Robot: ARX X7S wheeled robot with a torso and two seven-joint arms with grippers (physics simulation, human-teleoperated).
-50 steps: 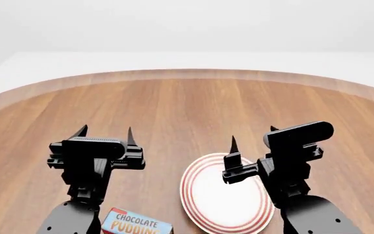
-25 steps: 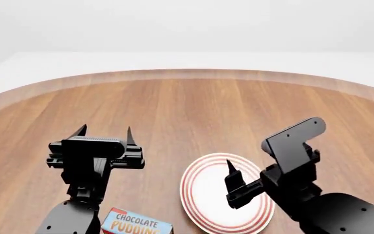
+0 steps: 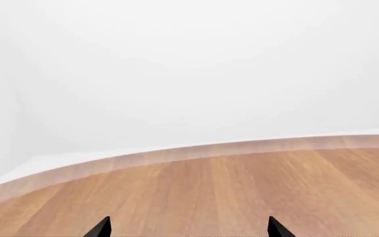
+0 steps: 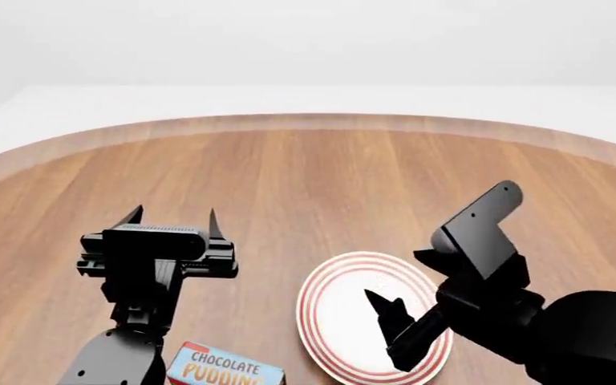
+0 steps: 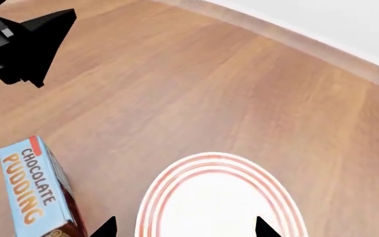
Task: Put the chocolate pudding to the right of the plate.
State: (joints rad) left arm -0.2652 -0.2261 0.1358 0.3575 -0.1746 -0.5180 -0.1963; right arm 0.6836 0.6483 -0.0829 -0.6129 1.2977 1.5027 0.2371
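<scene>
The chocolate pudding [image 4: 225, 367] is a light-blue-topped carton lying on the wooden table at the near edge of the head view, just left of the plate [image 4: 340, 321]. The plate is white with red rings and has nothing on it. My right gripper [image 4: 399, 279] hangs open over the plate, tilted down and leftward. In the right wrist view its open fingertips [image 5: 185, 228] straddle the plate [image 5: 176, 173], with the pudding [image 5: 28, 185] off to one side. My left gripper [image 4: 174, 216] stands open and empty above and beyond the pudding; its wrist view [image 3: 187, 229] shows only bare table.
The round wooden table [image 4: 308, 184] stretches far ahead, with a pale raised edge [image 4: 308, 122] and white floor beyond. My left gripper [image 5: 28, 44] shows as a black shape in a corner of the right wrist view.
My right arm has drawn back and up, leaving its gripper over the plate and angled toward the pudding side. The left arm, the pudding and the plate have not moved.
</scene>
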